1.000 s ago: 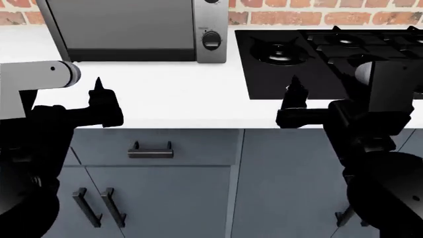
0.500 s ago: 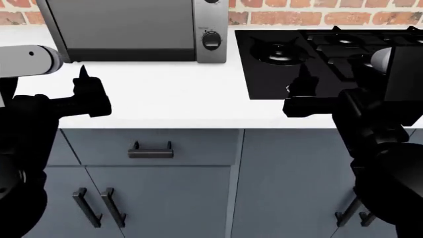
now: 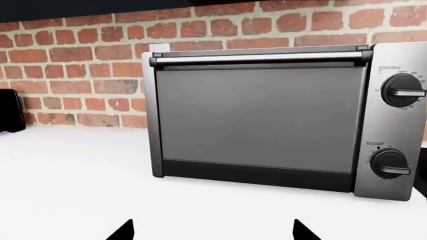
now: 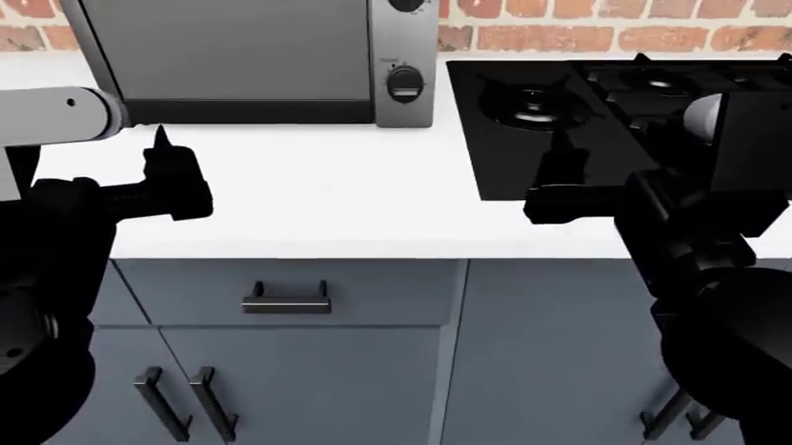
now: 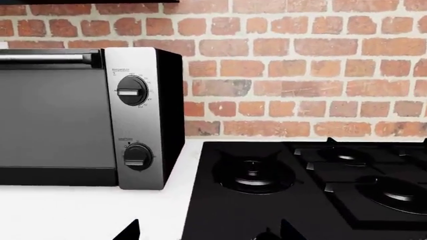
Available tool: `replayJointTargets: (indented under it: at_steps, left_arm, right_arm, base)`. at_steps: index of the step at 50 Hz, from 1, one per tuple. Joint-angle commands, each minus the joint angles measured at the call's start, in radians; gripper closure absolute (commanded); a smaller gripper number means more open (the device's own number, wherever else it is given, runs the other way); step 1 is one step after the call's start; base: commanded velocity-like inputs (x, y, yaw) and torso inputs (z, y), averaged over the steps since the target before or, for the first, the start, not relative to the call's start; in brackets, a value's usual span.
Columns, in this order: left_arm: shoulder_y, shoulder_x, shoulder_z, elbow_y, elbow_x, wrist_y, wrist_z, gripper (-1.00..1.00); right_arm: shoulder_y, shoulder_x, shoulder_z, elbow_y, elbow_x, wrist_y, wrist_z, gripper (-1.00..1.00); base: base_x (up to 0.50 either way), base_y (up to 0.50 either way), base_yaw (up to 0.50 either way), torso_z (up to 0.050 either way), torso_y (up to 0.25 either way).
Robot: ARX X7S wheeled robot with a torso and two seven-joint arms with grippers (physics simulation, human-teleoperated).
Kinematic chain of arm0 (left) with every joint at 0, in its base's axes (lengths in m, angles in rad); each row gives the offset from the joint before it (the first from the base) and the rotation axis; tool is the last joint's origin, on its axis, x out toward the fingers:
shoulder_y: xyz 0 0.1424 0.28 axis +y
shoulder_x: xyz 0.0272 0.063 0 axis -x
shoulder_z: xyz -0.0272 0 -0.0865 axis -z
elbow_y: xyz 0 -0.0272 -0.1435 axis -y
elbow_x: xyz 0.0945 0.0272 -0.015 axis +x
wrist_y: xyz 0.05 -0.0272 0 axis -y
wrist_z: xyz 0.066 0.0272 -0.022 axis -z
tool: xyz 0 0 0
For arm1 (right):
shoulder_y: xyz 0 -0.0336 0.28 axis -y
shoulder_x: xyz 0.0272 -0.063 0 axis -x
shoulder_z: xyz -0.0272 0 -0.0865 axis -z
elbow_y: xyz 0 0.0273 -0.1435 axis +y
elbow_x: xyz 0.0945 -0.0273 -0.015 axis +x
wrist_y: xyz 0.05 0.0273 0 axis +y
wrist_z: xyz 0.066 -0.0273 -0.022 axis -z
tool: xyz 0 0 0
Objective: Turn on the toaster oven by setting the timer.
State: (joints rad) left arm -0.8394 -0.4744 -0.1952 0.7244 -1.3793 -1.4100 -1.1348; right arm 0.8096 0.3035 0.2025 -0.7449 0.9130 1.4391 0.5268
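Head view, left to right: the left gripper (image 4: 159,153) hovers over the white counter (image 4: 334,185) at centre left, its opening indiscernible. The toaster oven (image 4: 236,56) stands at upper left, its timer (image 4: 403,83) on the silver panel. At centre right, beside the black gas hob (image 4: 544,120), the right gripper (image 4: 559,158) hovers, width likewise indiscernible.

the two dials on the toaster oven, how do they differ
The upper dial sits high on the silver panel, just below the door handle's level; the timer sits low, near the base. The upper dial looks larger, with white markings around much of its rim, while the timer looks smaller, with few marks visible. Both are round and black, each with a raised bar lying roughly level and a small caption above.
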Motion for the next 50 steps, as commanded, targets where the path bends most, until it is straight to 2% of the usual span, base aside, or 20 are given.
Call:
replayJointTargets:
  at_steps: [1, 18, 43, 50]
  left_arm:
    - [0.005, -0.010, 0.016, -0.004, 0.000, 0.016, -0.006, -1.00]
    - [0.013, -0.026, 0.020, -0.002, -0.022, 0.037, -0.023, -1.00]
    - [0.016, -0.039, 0.044, -0.009, -0.022, 0.065, -0.030, -1.00]
    - [0.018, -0.042, 0.051, -0.008, -0.020, 0.073, -0.031, -1.00]
  right_arm:
    - [-0.008, 0.002, 0.004, 0.010, 0.023, -0.011, 0.004, -1.00]
    - [-0.011, 0.009, 0.001, 0.013, 0.048, -0.015, 0.025, -1.00]
    - [-0.015, 0.028, -0.020, 0.028, 0.071, -0.036, 0.039, -1.00]
    - [-0.019, 0.040, -0.034, 0.024, 0.067, -0.049, 0.040, -1.00]
  base:
    - [0.32, 0.19, 0.00, 0.000, 0.000]
    - [0.32, 0.27, 0.00, 0.000, 0.000]
    - [0.39, 0.01, 0.00, 0.000, 0.001]
    - [0.00, 0.00, 0.00, 0.000, 0.000]
